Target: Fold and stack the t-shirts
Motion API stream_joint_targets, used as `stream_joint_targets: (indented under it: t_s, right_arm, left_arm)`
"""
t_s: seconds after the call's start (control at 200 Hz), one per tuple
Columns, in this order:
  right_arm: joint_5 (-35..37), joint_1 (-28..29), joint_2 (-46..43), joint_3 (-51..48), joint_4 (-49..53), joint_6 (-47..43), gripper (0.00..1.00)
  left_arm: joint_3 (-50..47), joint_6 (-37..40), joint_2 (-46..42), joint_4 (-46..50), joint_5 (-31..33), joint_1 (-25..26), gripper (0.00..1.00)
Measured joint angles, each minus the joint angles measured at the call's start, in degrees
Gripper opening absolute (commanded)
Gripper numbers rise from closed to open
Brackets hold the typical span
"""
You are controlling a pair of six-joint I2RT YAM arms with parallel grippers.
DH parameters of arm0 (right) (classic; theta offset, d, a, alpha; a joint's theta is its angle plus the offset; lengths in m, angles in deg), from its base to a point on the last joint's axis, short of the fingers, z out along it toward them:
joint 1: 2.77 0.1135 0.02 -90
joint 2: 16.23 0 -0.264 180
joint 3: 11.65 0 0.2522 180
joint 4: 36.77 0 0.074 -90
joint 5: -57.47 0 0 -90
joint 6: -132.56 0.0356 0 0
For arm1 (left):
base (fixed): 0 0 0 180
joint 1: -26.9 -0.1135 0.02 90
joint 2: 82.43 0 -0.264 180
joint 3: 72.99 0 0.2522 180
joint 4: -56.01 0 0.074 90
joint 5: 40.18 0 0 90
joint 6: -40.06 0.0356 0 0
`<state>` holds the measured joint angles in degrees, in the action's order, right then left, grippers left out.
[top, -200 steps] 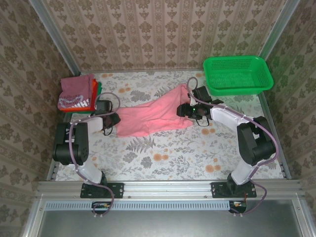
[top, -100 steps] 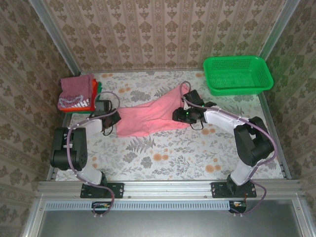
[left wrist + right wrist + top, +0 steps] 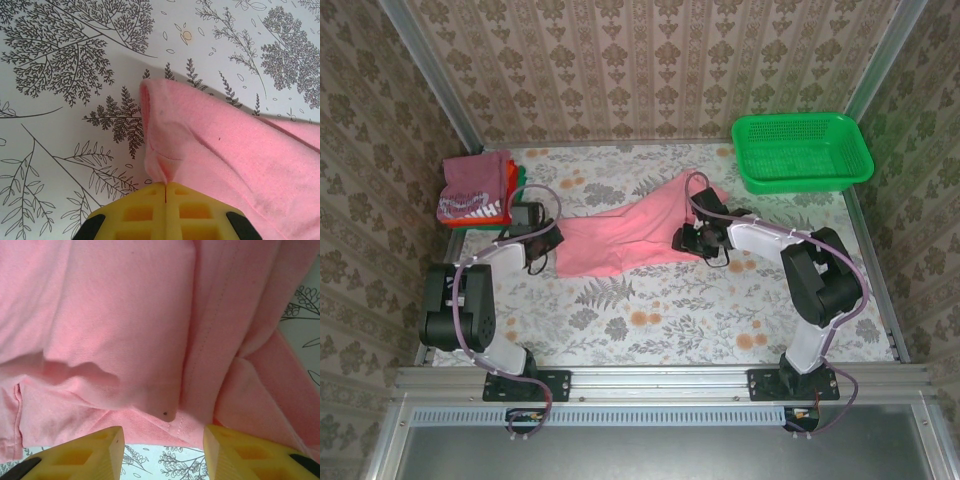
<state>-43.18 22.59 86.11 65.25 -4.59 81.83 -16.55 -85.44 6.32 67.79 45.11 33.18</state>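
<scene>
Salmon-pink t-shirt (image 3: 625, 238): its left end is pinched by the left gripper (image 3: 165, 186), whose yellow fingers (image 3: 135, 212) meet with no gap, a small pucker of cloth caught in the seam between them. From that pinch the fabric rises in a rolled fold and widens away to the right across the table (image 3: 650, 315), which is covered in a leaf-and-flower print. The right gripper (image 3: 162, 440) stands with its jaws apart over the shirt's right part; its two yellow fingertips (image 3: 230, 450) sit at the near hem, a strip of printed table shows in the gap between them, and no cloth is clamped there (a small dark speck marks the fabric just beyond the gap). Seen from above, the shirt lies flat mid-table as a long, loosely creased band, running from near-left beside the left gripper up to a point at far-right just past the right gripper. At the far-left corner, well apart from it, sits a stack of folded t-shirts (image 3: 470, 192): maroon with white print on top, red-orange and green edges showing at its right side. A green basket (image 3: 802, 178) sits in the far-right corner, apart from the shirt's tip.
</scene>
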Motion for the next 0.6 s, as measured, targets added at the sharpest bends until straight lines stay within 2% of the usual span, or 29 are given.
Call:
stream_joint_targets:
  t_s: [0.23,0.31,0.38,0.6]
  right_arm:
    - [0.0,-0.2,0.0,-1.4,0.0,0.2,0.5]
    - [0.0,-0.2,0.0,-1.7,0.0,0.2,0.46]
    - [-0.1,-0.2,0.0,-1.9,-0.2,0.4,0.37]
    - [-0.1,-0.6,0.0,-1.9,-1.6,0.4,0.0]
  left_arm:
    - [0.0,0.2,0.0,0.0,0.0,0.0,0.0]
    - [0.0,0.2,0.0,0.0,0.0,0.0,0.0]
    - [0.0,0.2,0.0,0.0,0.0,0.0,0.0]
    - [-0.3,0.2,0.0,0.0,0.0,-0.1,0.0]
